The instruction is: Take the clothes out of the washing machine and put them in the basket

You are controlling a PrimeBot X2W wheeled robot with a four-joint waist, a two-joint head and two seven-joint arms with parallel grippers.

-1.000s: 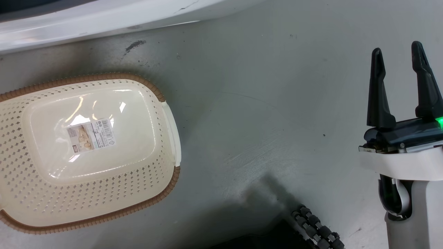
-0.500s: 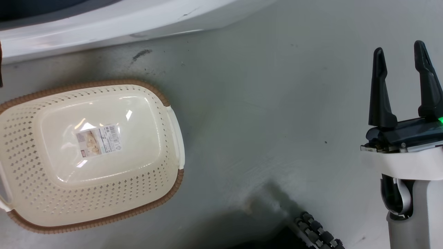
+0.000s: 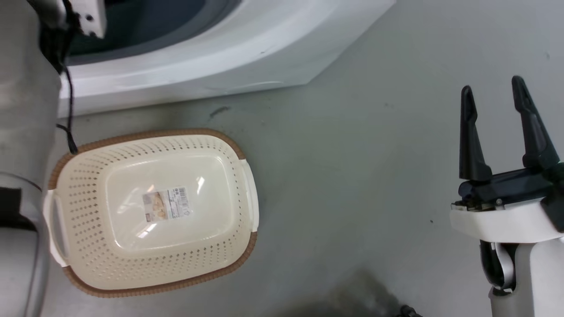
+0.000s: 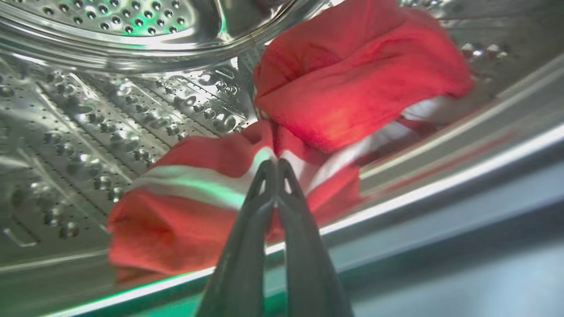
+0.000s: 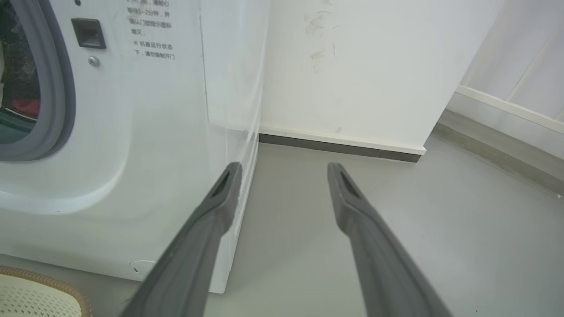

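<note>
Clothes [image 4: 361,83] in washing machine [image 4: 110,110], basket [image 3: 150,132] nearby

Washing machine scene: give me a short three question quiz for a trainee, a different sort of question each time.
1. True or false: the left tool is shut on the clothes inside the washing machine.
2. What lies in the basket? A: the clothes. B: just its sticker. C: a towel.
3. Fill in: the right tool is ____, holding nothing.
Key: 1 true; 2 B; 3 open.
</note>
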